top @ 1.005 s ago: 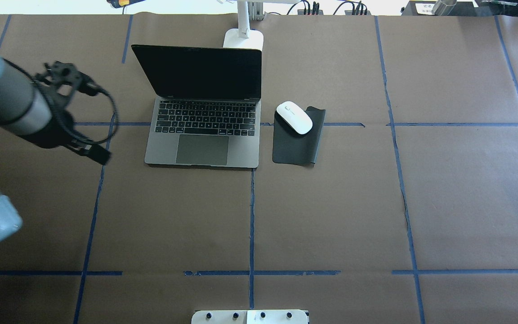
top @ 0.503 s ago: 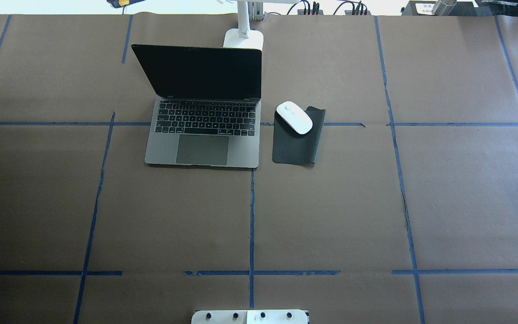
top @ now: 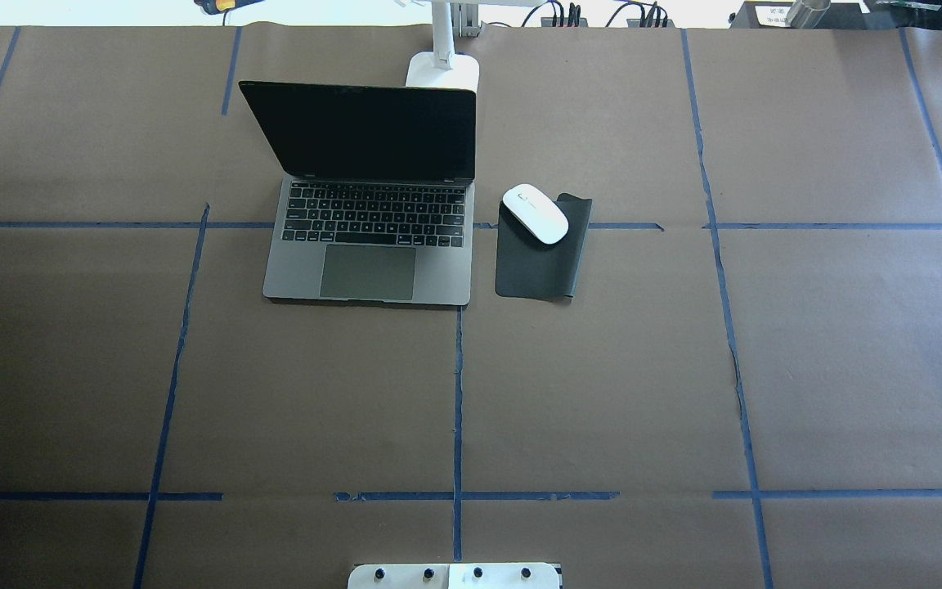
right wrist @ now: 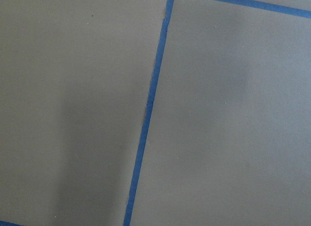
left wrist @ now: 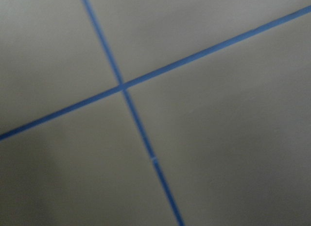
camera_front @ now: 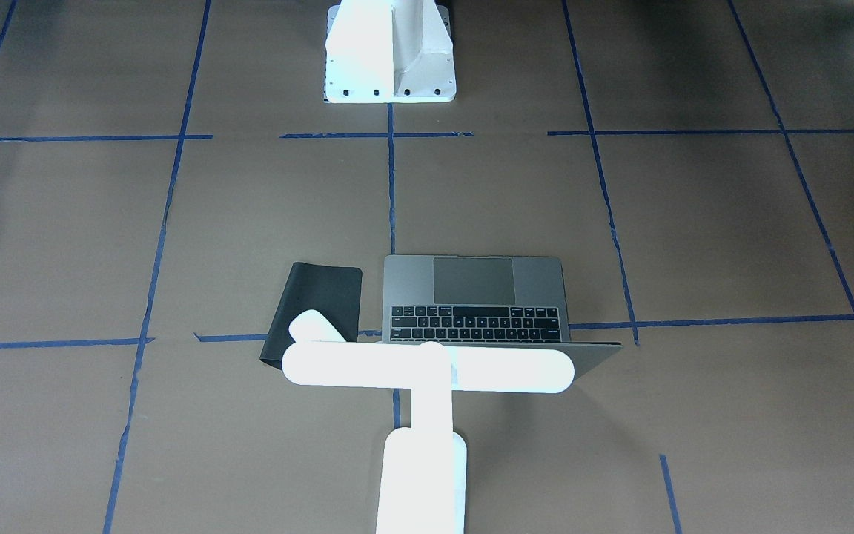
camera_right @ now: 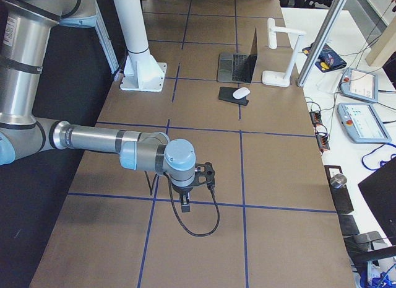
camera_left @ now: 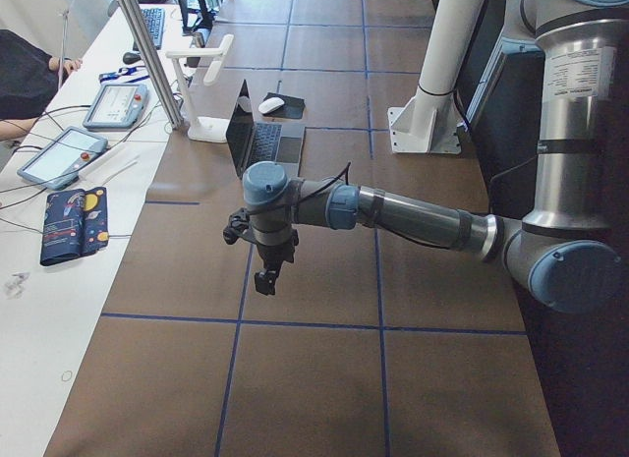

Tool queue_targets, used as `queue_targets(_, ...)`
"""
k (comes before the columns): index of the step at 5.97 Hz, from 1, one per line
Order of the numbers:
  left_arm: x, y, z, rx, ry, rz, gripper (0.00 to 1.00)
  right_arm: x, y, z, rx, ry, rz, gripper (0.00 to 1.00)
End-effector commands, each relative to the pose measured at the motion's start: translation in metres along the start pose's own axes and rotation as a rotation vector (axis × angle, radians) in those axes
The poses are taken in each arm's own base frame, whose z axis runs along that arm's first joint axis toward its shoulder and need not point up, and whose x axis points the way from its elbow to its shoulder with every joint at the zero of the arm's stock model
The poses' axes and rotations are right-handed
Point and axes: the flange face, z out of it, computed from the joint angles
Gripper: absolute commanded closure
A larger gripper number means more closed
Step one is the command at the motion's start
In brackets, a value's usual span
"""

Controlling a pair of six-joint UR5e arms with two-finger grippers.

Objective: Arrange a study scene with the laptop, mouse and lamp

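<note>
Laptop (top: 369,237) sat open on the worktop (top: 602,393), its screen dark. We saw the mouse (top: 535,214) just beside it, on the far end of a black mat (top: 536,270), and the lamp (camera_front: 427,368) standing behind the lid. The left pincer (camera_left: 267,278) and right pincer (camera_right: 185,206) hung over taped paper, well apart from these. We could not tell whether either was released or clenched.

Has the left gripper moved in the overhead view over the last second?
Yes. The left gripper has gone out of the overhead view, off its left edge, away from the laptop, which has stayed put.
</note>
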Motion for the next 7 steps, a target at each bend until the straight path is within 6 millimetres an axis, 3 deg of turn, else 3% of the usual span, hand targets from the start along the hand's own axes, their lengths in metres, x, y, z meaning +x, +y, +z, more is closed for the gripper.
queue_targets(1, -0.037, 0.046, 0.04, -0.073, 0.037, -0.092, 0.0, 0.0, 0.0, -0.001, 0.002, -0.001, -0.002, 0.0)
queue_targets(3, -0.047, 0.061, 0.055, -0.1, 0.036, -0.119, 0.0, 0.0, 0.0, 0.0, 0.001, -0.001, -0.012, 0.0)
queue_targets(7, -0.043, 0.06, 0.052, -0.097, 0.035, -0.109, 0.0, 0.0, 0.001, 0.0, 0.0, -0.003, -0.012, 0.0)
